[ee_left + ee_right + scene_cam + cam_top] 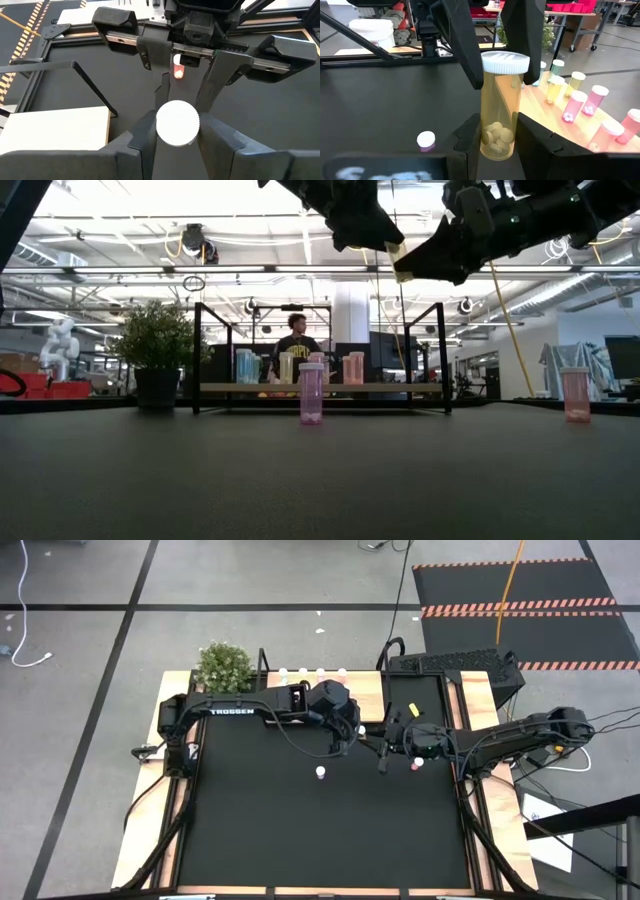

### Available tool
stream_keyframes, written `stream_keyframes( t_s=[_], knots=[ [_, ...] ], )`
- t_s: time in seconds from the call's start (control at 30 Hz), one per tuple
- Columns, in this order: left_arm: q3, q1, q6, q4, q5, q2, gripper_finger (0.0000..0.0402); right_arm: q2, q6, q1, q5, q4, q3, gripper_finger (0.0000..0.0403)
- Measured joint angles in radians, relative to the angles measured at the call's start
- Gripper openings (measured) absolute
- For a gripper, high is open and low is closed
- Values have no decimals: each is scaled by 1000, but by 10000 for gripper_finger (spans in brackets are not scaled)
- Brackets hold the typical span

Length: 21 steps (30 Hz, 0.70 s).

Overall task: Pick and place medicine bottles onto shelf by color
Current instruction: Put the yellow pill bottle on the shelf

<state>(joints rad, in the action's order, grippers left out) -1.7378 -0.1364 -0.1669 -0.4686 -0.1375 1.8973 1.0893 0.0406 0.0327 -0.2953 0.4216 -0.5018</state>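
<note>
A yellow-orange medicine bottle (497,100) with a white cap (177,122) stands upright in mid-air between both grippers, above the middle of the black table. My right gripper (497,137) is shut on its lower body. My left gripper (177,125) comes from the table's left and is shut on its cap. The shelf (320,388) stands at the table's far edge with several bottles on its board (560,125). Two pink bottles (320,772) (416,764) stand on their bases on the table. My left gripper pinches the bottle's white cap (165,125) between its two fingers (462,45), one on each side of the rim. It comes slanting down from the table's left. The bottle hangs upright below, clear of the table. My right gripper pinches the lower part of the bottle's body (487,135) between its two fingers, which come nearly level from the table's right and lie across the bottle. The bottle stands upright in the hold, cap up, lifted clear of the table.
A green potted plant (224,666) stands at the far left beside the shelf. A dark keyboard (455,662) lies beyond the far right corner. Pale wooden strips edge the black mat. A person shows in the room behind the shelf (296,340).
</note>
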Motion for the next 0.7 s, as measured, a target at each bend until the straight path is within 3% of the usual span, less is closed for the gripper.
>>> stream_keyframes(
  t_s=[0.3, 0.5, 0.7],
  knots=[
    [0, -23, 47, -39, 37, -10, 132, 0, 94, 1, -125, -28, 0, 155],
    [-1, -52, 45, -105, 64, -40, 122, -1, 233, 5, -85, -57, 0, 207],
    [-3, -113, 18, -229, 138, -67, 133, -1, 248, 5, 11, -86, 0, 244]
  ],
)
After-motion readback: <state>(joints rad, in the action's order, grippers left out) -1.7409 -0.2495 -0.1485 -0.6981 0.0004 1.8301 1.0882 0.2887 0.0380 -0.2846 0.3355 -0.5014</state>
